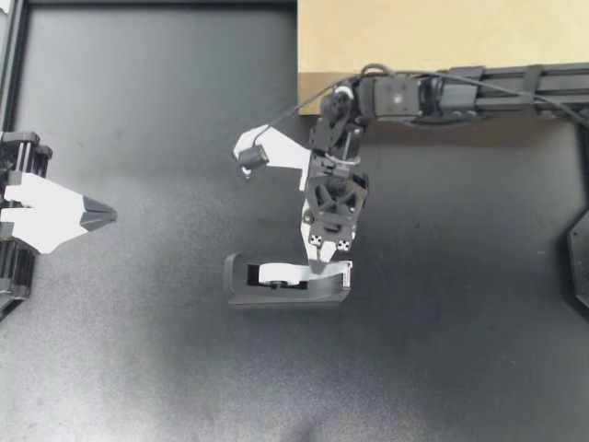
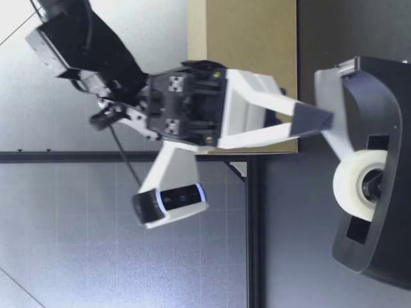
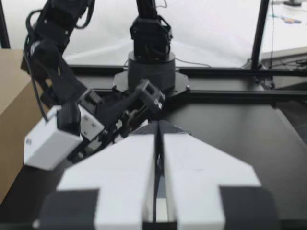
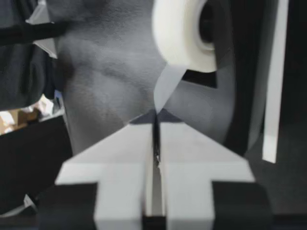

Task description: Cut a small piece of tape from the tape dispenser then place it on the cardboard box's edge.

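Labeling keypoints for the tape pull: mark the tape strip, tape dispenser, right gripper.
tape strip [image 4: 166, 86], right wrist view, middle of the pulled length.
tape dispenser [image 1: 276, 296], top view, black side wall.
right gripper [image 1: 322, 268], top view, midway between fingertips.

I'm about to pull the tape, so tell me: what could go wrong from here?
1. The dispenser stands free; my left claw is shut off to the side, so a pull may drag or tip it.
2. The strip pinched in my right claw looks twisted near the roll; it might stick to itself or tear unevenly.
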Robot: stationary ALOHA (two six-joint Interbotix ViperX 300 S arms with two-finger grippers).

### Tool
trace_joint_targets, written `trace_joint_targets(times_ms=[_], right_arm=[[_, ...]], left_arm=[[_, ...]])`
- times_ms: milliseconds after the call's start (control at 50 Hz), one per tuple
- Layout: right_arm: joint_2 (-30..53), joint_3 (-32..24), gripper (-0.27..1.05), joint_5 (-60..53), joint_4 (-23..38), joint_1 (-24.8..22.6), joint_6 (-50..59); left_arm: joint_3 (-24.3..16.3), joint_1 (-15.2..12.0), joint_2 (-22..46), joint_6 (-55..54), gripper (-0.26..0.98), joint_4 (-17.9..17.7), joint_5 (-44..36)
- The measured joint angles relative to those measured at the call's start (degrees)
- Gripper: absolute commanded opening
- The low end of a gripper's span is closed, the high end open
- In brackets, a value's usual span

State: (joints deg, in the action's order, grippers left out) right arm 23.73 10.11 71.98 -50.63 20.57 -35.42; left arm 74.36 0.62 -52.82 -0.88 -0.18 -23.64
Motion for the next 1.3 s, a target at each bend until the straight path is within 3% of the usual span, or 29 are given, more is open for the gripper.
trace_joint_targets(times_ms=[640,1300], right_arm=[[-7.56,11.25,-0.06,-2.02,0.35,0.53,0.09],[-8.7,17.14,-0.06,-9.32,1.58,0.7,-0.53]], left_arm=[[0.0,0.0,0.44,0.0,-0.1,0.0,0.0],[0.0,0.0,0.53,-0.09,-0.1,0.0,0.0]])
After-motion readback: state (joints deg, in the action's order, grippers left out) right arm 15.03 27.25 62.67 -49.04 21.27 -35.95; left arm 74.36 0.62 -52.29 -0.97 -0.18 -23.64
